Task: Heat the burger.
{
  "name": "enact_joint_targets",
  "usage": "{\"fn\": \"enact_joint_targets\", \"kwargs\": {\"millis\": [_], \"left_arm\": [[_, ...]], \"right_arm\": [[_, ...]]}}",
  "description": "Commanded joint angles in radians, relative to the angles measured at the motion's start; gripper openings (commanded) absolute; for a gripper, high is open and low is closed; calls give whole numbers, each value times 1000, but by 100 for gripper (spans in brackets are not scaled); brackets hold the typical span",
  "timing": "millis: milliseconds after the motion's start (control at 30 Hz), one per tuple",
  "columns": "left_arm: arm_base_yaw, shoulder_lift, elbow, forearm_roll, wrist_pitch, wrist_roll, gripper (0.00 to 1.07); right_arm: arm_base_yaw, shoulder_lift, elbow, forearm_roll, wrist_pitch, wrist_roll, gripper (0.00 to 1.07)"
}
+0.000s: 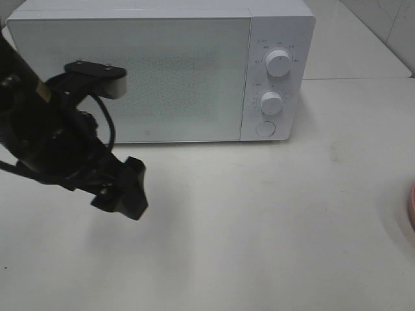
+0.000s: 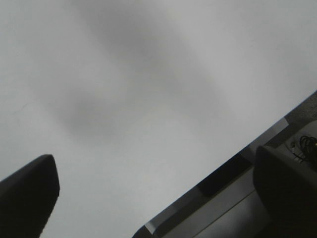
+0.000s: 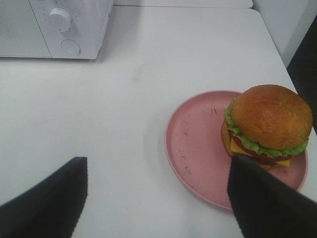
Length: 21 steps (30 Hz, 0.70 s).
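Note:
The burger [image 3: 270,124], with a glossy brown bun, green lettuce, cheese and patty layers, sits on the far side of a pink plate [image 3: 198,148] in the right wrist view. My right gripper [image 3: 158,198] is open and empty, a short way back from the plate, with one finger [image 3: 265,203] just before the burger. The white microwave [image 1: 162,71] stands at the back with its door shut. My left gripper [image 1: 120,194] hangs open and empty above the table in front of the microwave's left half; it also shows in the left wrist view [image 2: 156,198]. The burger is out of the high view.
The microwave has two knobs [image 1: 277,63] and a round button [image 1: 264,128] on its right panel. Only a sliver of the pink plate [image 1: 412,206] shows at the right edge of the high view. The table's edge [image 2: 223,173] shows in the left wrist view.

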Motion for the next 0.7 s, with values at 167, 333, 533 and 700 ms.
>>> {"fn": "enact_joint_targets", "kwargs": {"millis": [167,333,533,700], "left_arm": [[274,-86,3,6,219,14,100],[444,-162,3,22,320,14,100],[619,-285,5,27,402,-21,100],[660,-392,42,43,402,-32,100]], "right_arm": [[-4,-26,2,0,-6,-9,76],[-4,-26,2,0,-6,-9,76],[-4,-26,2,0,-6,-9,76],[-4,-26,2,0,-6,-9,76]]}}
